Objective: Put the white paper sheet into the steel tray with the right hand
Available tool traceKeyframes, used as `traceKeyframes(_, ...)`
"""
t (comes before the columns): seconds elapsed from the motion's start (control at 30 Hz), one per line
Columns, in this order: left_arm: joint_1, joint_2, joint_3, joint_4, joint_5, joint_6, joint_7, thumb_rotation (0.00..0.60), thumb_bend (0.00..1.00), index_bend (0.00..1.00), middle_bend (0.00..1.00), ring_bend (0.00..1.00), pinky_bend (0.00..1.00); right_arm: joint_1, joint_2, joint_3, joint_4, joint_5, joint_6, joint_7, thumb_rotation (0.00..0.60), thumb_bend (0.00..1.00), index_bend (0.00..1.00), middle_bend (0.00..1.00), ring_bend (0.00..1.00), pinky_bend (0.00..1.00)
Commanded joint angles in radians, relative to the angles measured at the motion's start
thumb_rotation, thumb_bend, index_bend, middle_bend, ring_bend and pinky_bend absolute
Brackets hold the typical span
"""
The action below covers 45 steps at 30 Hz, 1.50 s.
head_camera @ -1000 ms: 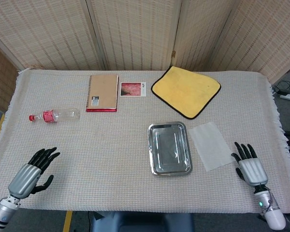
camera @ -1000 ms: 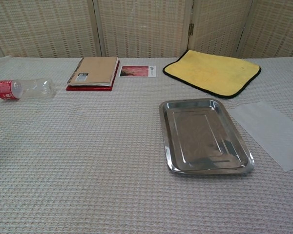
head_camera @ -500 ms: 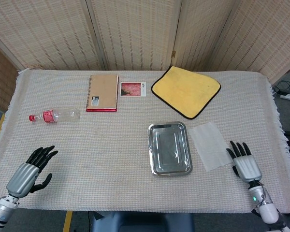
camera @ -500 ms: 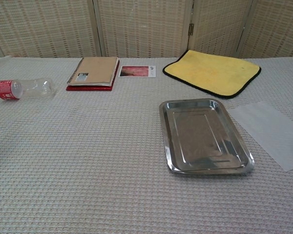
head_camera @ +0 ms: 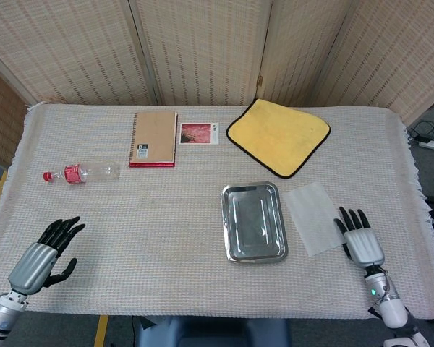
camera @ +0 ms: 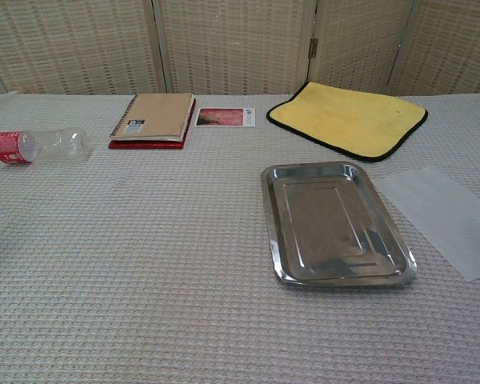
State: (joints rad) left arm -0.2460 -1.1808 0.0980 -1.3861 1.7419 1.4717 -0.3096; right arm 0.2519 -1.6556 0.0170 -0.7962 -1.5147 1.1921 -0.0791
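A: Item, left to right?
B: Rectangular steel tray; thin white paper sheet flat on desk just right of it.
A: Handling?
B: Likely light, limp; pinch near edge. Right hand fingers spread, empty, beside it.

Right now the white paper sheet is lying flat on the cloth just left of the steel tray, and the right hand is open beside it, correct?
Not quite: the paper sheet lies flat on the cloth to the right of the steel tray, not the left. The head view shows this. The right hand is indeed open beside the sheet.
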Motion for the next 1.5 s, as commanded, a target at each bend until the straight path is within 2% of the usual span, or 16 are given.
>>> traceKeyframes(0.03,-0.001,0.001,0.001,0.001,-0.001,-0.004,0.001,0.600,0.58,0.00,0.00,0.00,0.00,0.004,-0.011,0.009,0.004,0.011,-0.001,-0.016,0.600,0.44,0.25,0.00,0.00,0.00)
traceKeyframes(0.23,-0.001,-0.001,-0.001,0.003,-0.007,-0.010,0.005,0.600,0.58,0.00,0.00,0.00,0.00,0.018,-0.031,0.019,0.016,0.025,-0.016,-0.020,0.600,0.44,0.32,0.00,0.00,0.00)
traceKeyframes(0.47,-0.002,-0.012,-0.010,0.016,-0.023,-0.016,0.003,0.600,0.58,0.00,0.00,0.00,0.00,0.013,-0.053,0.027,0.017,0.032,0.012,-0.004,0.600,0.44,0.45,0.01,0.00,0.00)
traceKeyframes(0.57,-0.003,-0.013,-0.011,0.019,-0.026,-0.021,0.002,0.600,0.58,0.00,0.00,0.00,0.00,0.008,-0.069,0.038,0.032,0.024,0.067,0.040,0.600,0.44,0.50,0.06,0.03,0.00)
traceKeyframes(0.67,-0.003,-0.014,-0.010,0.018,-0.026,-0.022,0.004,0.600,0.58,0.00,0.00,0.00,0.00,0.004,-0.089,0.048,0.063,0.013,0.124,0.091,0.600,0.44,0.57,0.15,0.11,0.00)
traceKeyframes(0.8,-0.002,-0.013,-0.010,0.015,-0.026,-0.022,0.007,0.600,0.58,0.00,0.00,0.00,0.00,0.003,-0.104,0.047,0.101,0.001,0.158,0.134,0.600,0.44,0.65,0.22,0.17,0.00)
traceKeyframes(1.07,-0.001,-0.011,-0.009,0.011,-0.020,-0.016,0.007,0.600,0.58,0.00,0.00,0.00,0.00,0.001,-0.118,0.046,0.134,-0.013,0.207,0.186,0.600,0.44,0.69,0.27,0.21,0.00)
traceKeyframes(1.37,0.002,-0.009,-0.008,0.008,-0.014,-0.005,0.005,0.600,0.58,0.00,0.00,0.00,0.00,0.002,-0.130,0.063,0.148,-0.011,0.256,0.231,0.600,0.45,0.69,0.31,0.24,0.00)
traceKeyframes(1.4,0.002,-0.008,-0.011,0.008,-0.018,-0.006,0.001,0.600,0.58,0.00,0.00,0.00,0.00,0.009,-0.134,0.094,0.135,-0.010,0.323,0.263,0.600,0.45,0.69,0.31,0.25,0.00)
traceKeyframes(1.5,0.001,-0.006,-0.010,0.007,-0.017,-0.006,-0.001,0.600,0.58,0.00,0.00,0.00,0.00,0.027,-0.143,0.130,0.132,-0.019,0.416,0.307,0.600,0.46,0.69,0.32,0.25,0.00)
